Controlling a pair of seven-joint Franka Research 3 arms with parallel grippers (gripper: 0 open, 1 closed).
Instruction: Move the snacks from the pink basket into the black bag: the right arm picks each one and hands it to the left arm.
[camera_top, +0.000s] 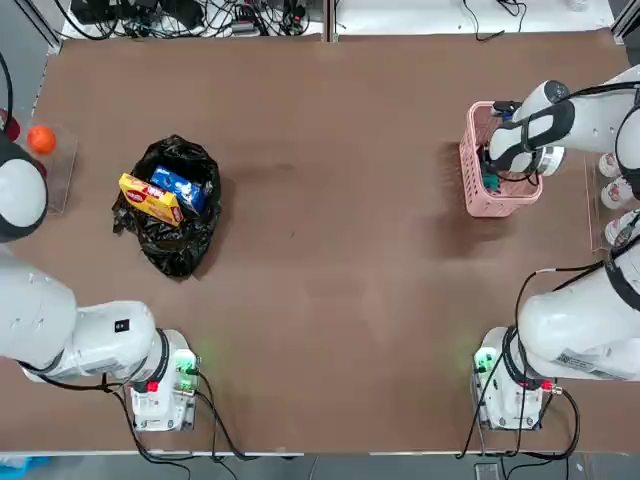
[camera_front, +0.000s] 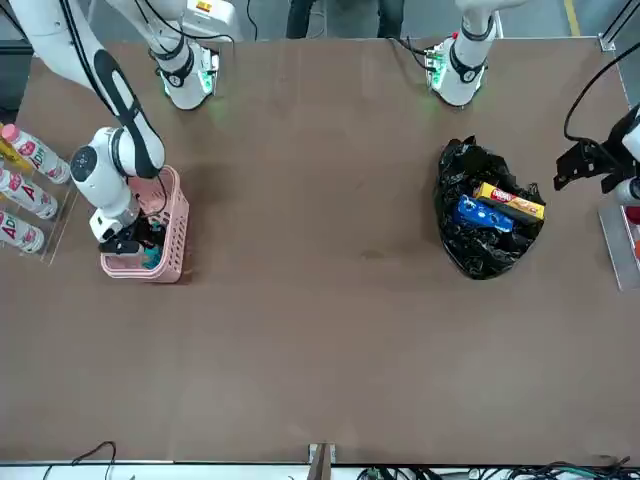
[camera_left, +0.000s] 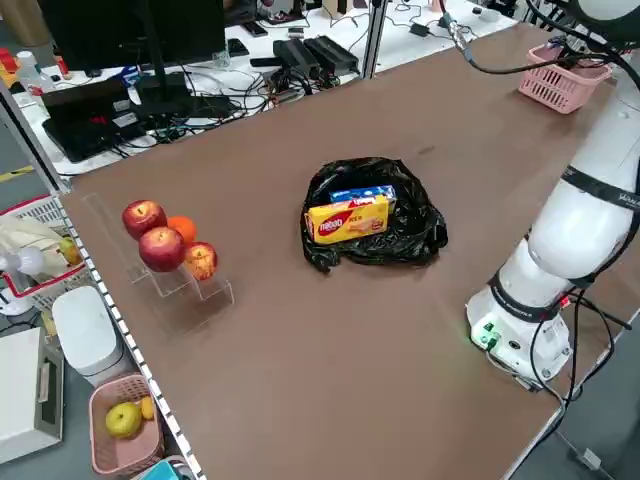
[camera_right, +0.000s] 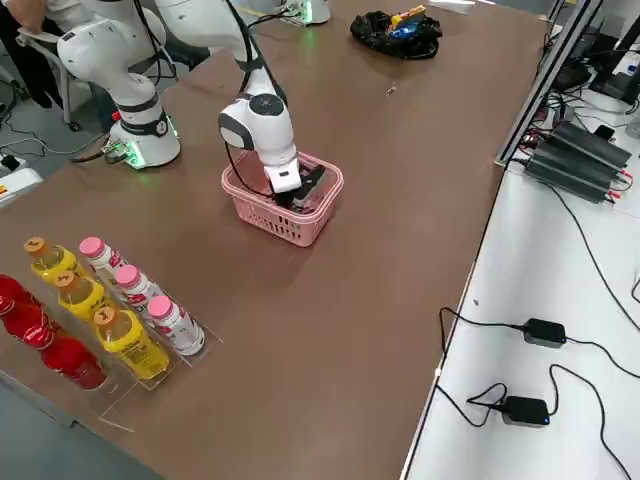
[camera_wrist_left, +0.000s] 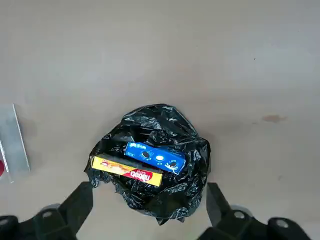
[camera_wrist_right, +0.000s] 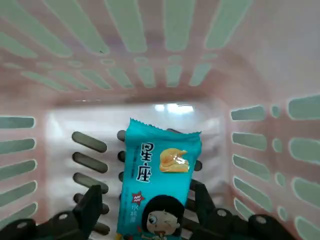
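The teal snack packet (camera_wrist_right: 159, 187) lies on the floor of the pink basket (camera_top: 478, 195), between the right gripper's (camera_wrist_right: 147, 202) parted fingers, which straddle it ungripped. Only the right wrist view shows its chip picture and cartoon face; from overhead the arm hides it. Far from the basket, the black bag (camera_top: 178, 250) holds the yellow packet (camera_top: 150, 199) and blue pouch (camera_top: 184, 187); above it the left gripper (camera_wrist_left: 150, 202) hangs spread wide. Bottles (camera_right: 130, 300) stand beside the basket.

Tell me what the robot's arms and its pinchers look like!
Both arms are shiny white with fat, rounded segments and black bands at the joints. The right arm and left arm stand on white bases with green and red lights, and black cables trail from them. The right gripper and left gripper are dark, with two stubby black fingers each.
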